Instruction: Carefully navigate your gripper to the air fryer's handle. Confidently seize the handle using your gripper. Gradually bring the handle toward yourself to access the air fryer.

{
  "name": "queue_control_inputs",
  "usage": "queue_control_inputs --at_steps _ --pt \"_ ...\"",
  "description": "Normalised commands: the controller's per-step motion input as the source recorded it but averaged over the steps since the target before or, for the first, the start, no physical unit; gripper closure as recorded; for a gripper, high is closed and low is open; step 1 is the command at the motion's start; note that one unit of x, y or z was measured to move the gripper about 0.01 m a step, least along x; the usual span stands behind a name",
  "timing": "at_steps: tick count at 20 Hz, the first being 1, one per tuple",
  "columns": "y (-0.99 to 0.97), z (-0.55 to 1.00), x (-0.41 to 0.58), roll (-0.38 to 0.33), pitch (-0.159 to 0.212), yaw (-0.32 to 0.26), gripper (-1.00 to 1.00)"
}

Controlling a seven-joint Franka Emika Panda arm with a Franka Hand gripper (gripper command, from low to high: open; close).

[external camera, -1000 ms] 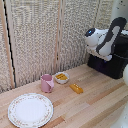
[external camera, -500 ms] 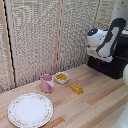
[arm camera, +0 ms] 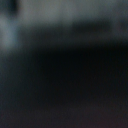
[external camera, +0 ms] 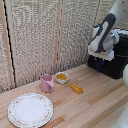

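You're parking the gripper [external camera: 101, 56] right up against the air fryer [external camera: 114, 62], but can't tell if the jaws are gripping anything, so the pull's looking undone.

The exterior view is evenly lit, soft and a little grainy, with weak shadows on the table [external camera: 95, 95]. The wrist view is very dark and fully blurred, without any sharp edge.

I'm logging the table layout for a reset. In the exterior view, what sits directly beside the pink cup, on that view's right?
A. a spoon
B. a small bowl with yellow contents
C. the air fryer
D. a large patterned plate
B: the small bowl with yellow contents sits right next to the pink cup, on the exterior view's right.
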Motion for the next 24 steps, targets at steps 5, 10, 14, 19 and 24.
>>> queue_control_inputs --at_steps 5,10,14,19,24 --pt "0.57 0.00 0.063 0.300 0.124 -0.006 1.00" --pt "0.79 -0.05 0.151 0.140 0.060 -0.067 1.00" --pt "0.82 -0.02 0.156 0.067 0.061 -0.083 1.00" --pt "0.76 0.00 0.038 0.075 0.012 -0.118 1.00" --pt "0.79 -0.04 0.000 0.021 -0.017 -0.140 1.00"
